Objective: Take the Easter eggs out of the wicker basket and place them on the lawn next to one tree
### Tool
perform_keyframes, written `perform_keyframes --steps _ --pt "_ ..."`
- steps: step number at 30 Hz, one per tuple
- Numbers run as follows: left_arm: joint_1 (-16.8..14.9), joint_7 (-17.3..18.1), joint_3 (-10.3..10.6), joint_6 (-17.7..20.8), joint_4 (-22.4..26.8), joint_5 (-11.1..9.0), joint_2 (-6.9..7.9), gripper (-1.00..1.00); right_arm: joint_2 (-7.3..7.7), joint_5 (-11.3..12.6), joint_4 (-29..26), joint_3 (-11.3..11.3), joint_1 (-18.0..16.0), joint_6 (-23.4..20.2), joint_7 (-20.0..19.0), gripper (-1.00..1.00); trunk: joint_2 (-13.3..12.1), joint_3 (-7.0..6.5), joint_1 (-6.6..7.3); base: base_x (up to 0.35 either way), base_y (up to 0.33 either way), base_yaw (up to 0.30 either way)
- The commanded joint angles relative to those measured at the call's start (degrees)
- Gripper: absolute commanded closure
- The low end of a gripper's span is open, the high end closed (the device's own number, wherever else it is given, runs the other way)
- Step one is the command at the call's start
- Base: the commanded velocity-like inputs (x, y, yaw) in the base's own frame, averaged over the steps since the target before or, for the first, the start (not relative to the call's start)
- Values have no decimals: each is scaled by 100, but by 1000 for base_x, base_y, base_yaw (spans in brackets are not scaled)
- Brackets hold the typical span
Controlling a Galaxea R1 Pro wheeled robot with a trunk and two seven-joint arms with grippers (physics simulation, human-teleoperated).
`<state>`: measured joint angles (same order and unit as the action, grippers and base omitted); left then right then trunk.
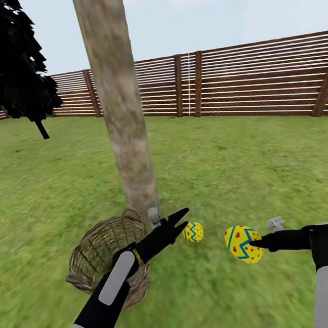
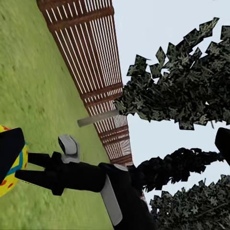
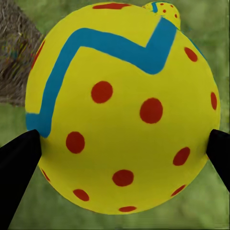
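Lawn (image 1: 245,165) wide and flat under both arms; slat fence (image 1: 256,79) far beyond the grippers, dark conifer (image 1: 10,64) far off past the left arm.
Tree (image 1: 121,97): thick mottled trunk rising just beyond the left gripper's tips.
Wicker basket (image 1: 105,254) at the trunk foot, directly under the left forearm; interior looked empty, near right side hidden by the arm.
Right gripper (image 1: 258,244) closed on an Easter egg (image 1: 243,244), held above the grass; in the right wrist view both fingers pressed against the egg's flanks (image 3: 122,108).
Left gripper (image 1: 183,220) parted, holding nothing; second egg (image 1: 193,231) on the grass just past its tips.
Third egg not located.

Risks, as judged: round egg pinched only at the sides, so could slip out on lowering. Released from height, could roll away from the trunk, or knock the grounded egg. Left fingertips close enough to nudge that egg when withdrawn.
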<state>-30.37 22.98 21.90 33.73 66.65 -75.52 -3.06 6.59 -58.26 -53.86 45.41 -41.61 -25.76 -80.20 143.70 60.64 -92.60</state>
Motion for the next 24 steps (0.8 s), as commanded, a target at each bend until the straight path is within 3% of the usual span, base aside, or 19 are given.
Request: perform_keyframes --steps 1,9,24 --pt "-3 -4 -2 37 -3 -39 -2 -100 0 -19 51 12 -5 -19 45 100 2 5 0 143 -314 -3" --pt "-4 -4 -2 37 -10 -35 -2 -100 0 -19 113 30 -5 36 215 100 2 5 0 144 -314 22" --pt "-4 -8 -2 37 -20 -33 -11 -100 0 -19 115 30 -5 44 215 100 2 5 0 116 -319 282"
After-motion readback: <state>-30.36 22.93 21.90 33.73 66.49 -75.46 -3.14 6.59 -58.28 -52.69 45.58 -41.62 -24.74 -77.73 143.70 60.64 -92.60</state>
